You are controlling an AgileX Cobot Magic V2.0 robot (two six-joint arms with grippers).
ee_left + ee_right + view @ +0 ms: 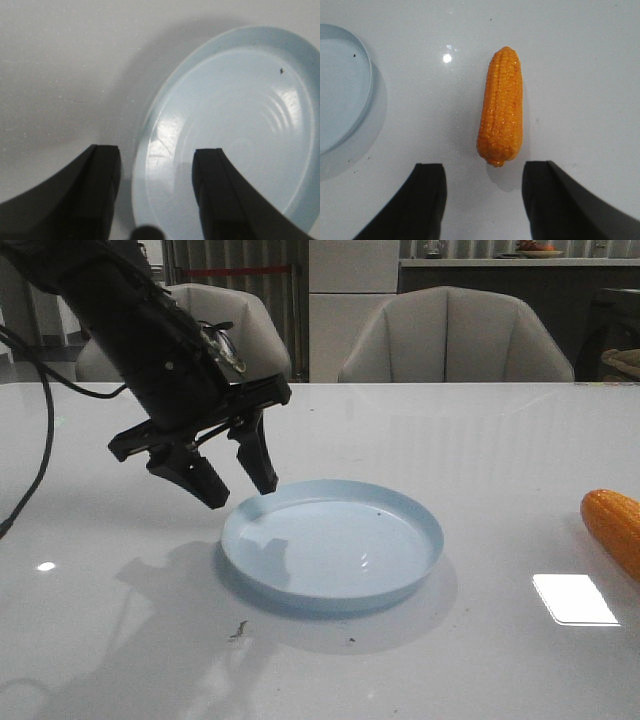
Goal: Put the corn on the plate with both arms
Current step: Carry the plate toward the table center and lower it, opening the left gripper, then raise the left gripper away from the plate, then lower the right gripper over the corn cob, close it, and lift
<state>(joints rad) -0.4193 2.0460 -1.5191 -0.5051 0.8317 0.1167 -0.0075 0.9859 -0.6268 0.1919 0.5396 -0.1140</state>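
The pale blue plate (332, 545) lies empty on the white table, near the middle. My left gripper (240, 490) is open and empty, with its fingertips just above the plate's left rim; in the left wrist view the rim (150, 145) runs between its fingers (102, 172). The orange corn (616, 528) lies on the table at the right edge, partly cut off. In the right wrist view the corn (501, 106) lies lengthwise just ahead of my open, empty right gripper (484, 172). The right arm is out of the front view.
Two grey chairs (455, 335) stand behind the table's far edge. A bright light reflection (573, 598) shows on the table at the front right. The plate's edge also shows in the right wrist view (365, 95), apart from the corn.
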